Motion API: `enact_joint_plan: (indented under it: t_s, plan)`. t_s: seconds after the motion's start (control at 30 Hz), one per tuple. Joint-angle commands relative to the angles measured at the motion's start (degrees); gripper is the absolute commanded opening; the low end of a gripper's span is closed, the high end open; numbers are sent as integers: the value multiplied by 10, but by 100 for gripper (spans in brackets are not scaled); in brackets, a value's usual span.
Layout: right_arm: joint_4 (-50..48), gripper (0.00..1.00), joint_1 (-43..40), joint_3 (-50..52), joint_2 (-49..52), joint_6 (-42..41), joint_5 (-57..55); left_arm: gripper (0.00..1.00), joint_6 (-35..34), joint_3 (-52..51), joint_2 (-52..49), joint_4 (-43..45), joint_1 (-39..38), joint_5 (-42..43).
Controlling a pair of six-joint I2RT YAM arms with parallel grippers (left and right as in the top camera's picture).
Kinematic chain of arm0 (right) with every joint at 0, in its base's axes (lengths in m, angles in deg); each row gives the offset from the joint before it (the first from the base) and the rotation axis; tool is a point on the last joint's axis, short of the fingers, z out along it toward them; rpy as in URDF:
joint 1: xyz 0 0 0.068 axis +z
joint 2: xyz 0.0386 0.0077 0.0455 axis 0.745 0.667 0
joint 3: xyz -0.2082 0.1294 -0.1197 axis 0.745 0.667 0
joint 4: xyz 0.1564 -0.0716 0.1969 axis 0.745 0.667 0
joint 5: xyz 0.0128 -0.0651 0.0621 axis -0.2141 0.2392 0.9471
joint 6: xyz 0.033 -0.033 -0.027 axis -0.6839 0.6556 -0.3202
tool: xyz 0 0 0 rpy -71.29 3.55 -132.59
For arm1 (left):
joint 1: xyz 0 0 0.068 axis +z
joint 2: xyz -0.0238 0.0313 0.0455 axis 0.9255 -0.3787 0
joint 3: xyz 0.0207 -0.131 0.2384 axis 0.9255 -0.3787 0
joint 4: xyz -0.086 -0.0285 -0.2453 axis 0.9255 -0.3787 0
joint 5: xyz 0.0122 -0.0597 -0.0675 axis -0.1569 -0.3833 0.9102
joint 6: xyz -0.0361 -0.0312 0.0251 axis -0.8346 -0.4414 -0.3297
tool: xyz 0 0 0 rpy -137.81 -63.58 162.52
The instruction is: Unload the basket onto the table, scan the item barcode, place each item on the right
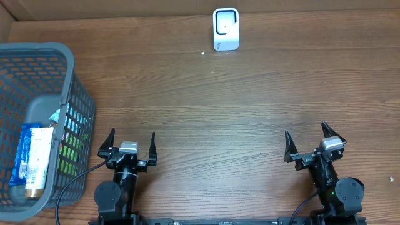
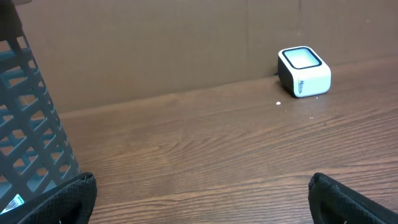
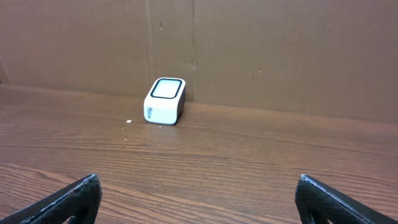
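In the grey basket (image 1: pixel 81 106) at the left of the table (image 1: pixel 206 112), the blue-and-white packet (image 1: pixel 31 156) lies flat, well apart from the white scanner (image 1: pixel 225 29) at the far edge.
The left gripper (image 1: pixel 132 141) and right gripper (image 1: pixel 305 137) both stand wide and empty. The packet looks light, soft and probably slick-wrapped. I'd pinch it across its narrow width near one end, leaving the printed faces uncovered.

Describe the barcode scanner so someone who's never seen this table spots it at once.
Follow the wooden table to its far edge, at the cardboard wall. Near the middle of that edge stands the scanner, a small white box with a dark-rimmed window. It stands alone, white and solid, far from the grey basket.
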Motion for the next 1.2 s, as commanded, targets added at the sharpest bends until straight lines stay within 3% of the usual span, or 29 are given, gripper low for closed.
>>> enact_joint_plan:
  t_s: [0.0,0.67,0.9,1.17]
  plan:
    - [-3,100,-2,5,-5,0,2,100,2,-4,5,0,0,-6]
    - [-3,100,-2,5,-5,0,2,100,2,-4,5,0,0,-9]
    - [-3,100,-2,5,-5,0,2,100,-57,-4,5,3,0,23]
    - [-3,100,-2,5,-5,0,2,100,-76,-4,3,3,0,23]
